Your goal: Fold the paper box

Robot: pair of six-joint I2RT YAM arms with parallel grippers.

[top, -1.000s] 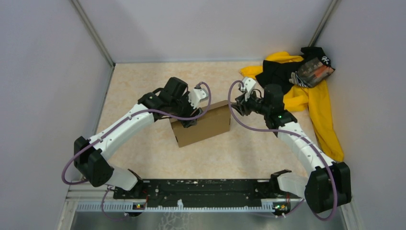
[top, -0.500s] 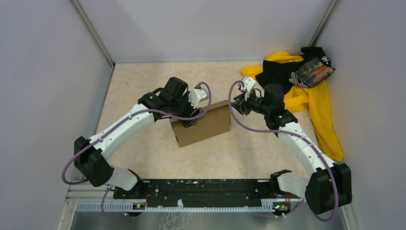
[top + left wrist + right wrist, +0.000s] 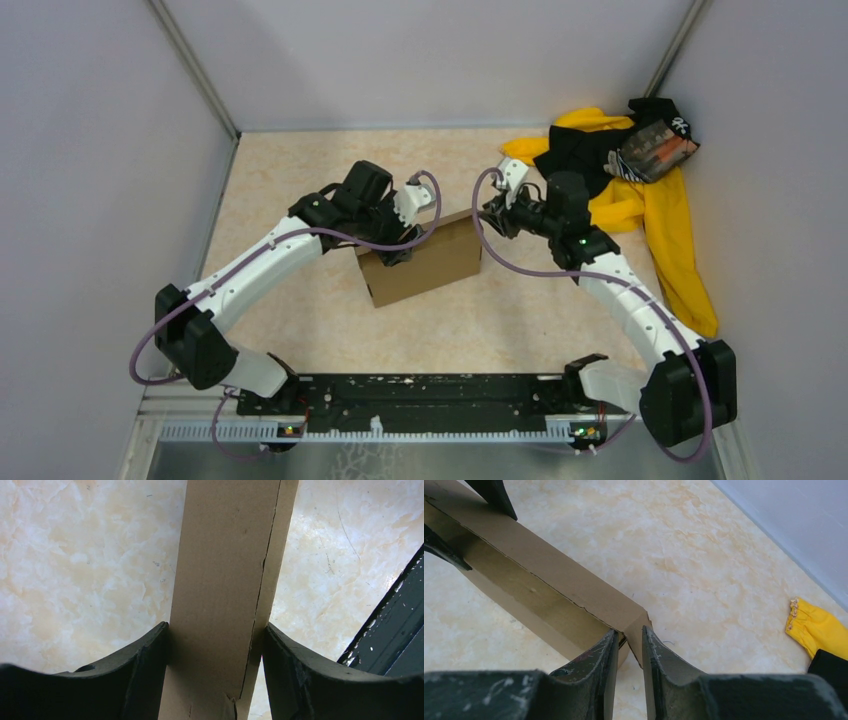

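**A:** What are you handling there?
**B:** Paper box (image 3: pixel 425 262), plain matte brown cardboard. It is standing on edge as a narrow slab mid-table (image 3: pixel 300 170), on a beige marbled top. My left gripper (image 3: pixel 215 635) is clamping it across its thickness, with both curved black pads (image 3: pixel 145 665) pressing the cardboard faces. A ragged seam is running along one face.

**A:** Anything changing?
**B:** My right gripper (image 3: pixel 629 632) is sitting about where it was a second ago. Its fingers are narrower now and are part open around the box's end corner. The box and my left arm are staying put.

**A:** What is escaping you?
**B:** From overhead, my left wrist is covering the box's upper left corner. Both wrist views are cropping the box's length. The rumpled yellow-and-black cloth pile (image 3: pixel 640 190) is lying far right, well apart.
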